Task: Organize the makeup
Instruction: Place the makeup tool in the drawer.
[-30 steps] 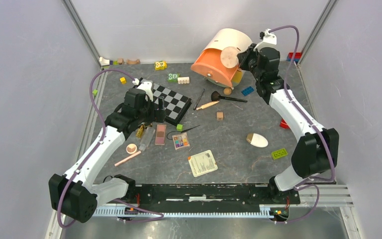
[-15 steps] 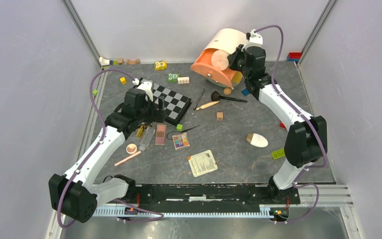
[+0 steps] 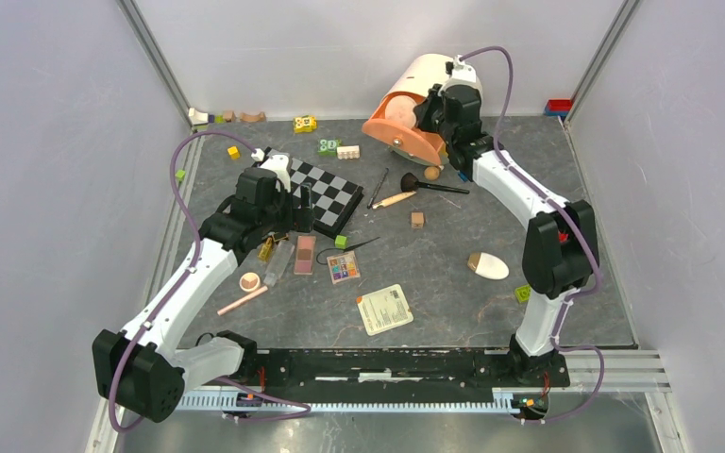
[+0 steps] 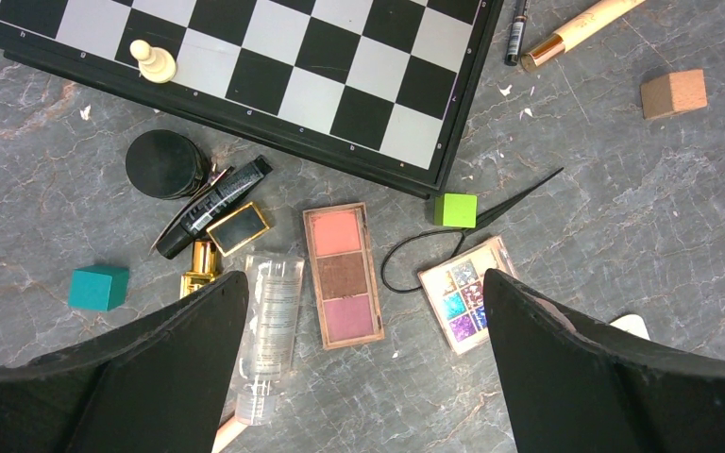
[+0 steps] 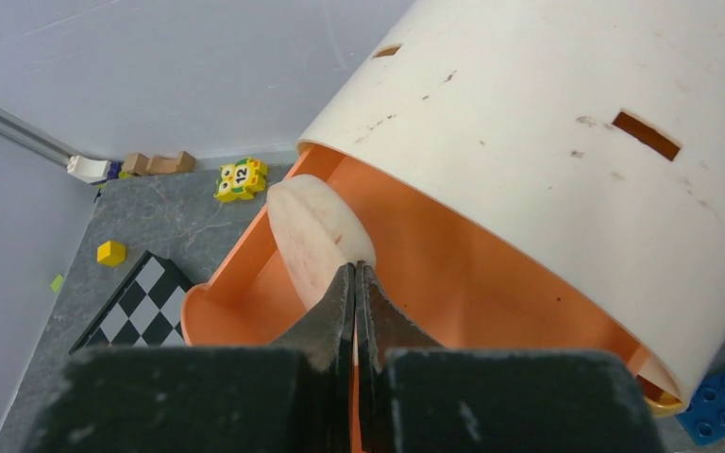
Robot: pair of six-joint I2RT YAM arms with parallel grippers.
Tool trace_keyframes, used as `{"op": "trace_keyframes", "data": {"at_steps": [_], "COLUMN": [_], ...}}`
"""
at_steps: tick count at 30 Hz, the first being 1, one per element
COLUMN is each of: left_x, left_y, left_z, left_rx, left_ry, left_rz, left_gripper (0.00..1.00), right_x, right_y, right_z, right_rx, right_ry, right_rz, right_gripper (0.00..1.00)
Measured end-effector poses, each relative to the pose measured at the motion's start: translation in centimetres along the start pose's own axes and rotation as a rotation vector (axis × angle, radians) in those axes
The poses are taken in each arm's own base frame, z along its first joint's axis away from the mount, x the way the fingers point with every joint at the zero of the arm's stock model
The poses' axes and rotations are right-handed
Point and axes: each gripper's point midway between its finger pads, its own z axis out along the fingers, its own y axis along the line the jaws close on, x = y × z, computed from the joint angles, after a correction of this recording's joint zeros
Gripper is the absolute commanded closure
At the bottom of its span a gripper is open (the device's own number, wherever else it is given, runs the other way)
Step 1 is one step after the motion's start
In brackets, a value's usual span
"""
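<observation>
Over a cluster of makeup my left gripper (image 3: 297,203) (image 4: 363,279) hovers open: a pink palette (image 4: 343,275), a multicolour palette (image 4: 463,293), a clear tube (image 4: 266,330), a black mascara (image 4: 212,205) and a black jar (image 4: 165,163). A round peach compact (image 3: 249,280) and a pink pencil (image 3: 243,301) lie nearer the front. Two brushes (image 3: 432,182) and a white egg sponge (image 3: 488,266) lie to the right. At the back, my right gripper (image 5: 354,269) (image 3: 425,111) is shut on a pale round disc (image 5: 313,236), held in the mouth of the tipped orange bin (image 5: 491,283).
A chessboard (image 3: 326,193) with a pawn (image 4: 153,60) lies beyond the left gripper. Green (image 4: 454,209), teal (image 4: 98,287) and wooden (image 4: 672,92) cubes sit among the makeup. A printed card (image 3: 384,309) lies near the front. Toy bricks line the back wall (image 3: 304,123).
The right arm has swung left, carrying the pale disc further into the mouth of the orange bin. The left arm has not moved.
</observation>
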Motion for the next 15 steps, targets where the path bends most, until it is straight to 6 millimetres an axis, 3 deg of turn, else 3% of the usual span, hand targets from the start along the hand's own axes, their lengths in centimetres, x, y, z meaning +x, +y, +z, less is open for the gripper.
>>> {"op": "trace_keyframes", "data": {"at_steps": [6, 15], "left_x": [0.0, 0.0], "left_y": [0.0, 0.0], "left_z": [0.0, 0.0], "left_rx": [0.000, 0.000], "left_ry": [0.000, 0.000], "left_rz": [0.000, 0.000], "left_gripper": [0.00, 0.00], "right_x": [1.2, 1.9], "right_y": [-0.6, -1.4], "right_z": [0.8, 1.1], "right_rx": [0.024, 0.063], "right_ry": [0.023, 0.036], "right_rz": [0.000, 0.008], "right_gripper": [0.97, 0.74]}}
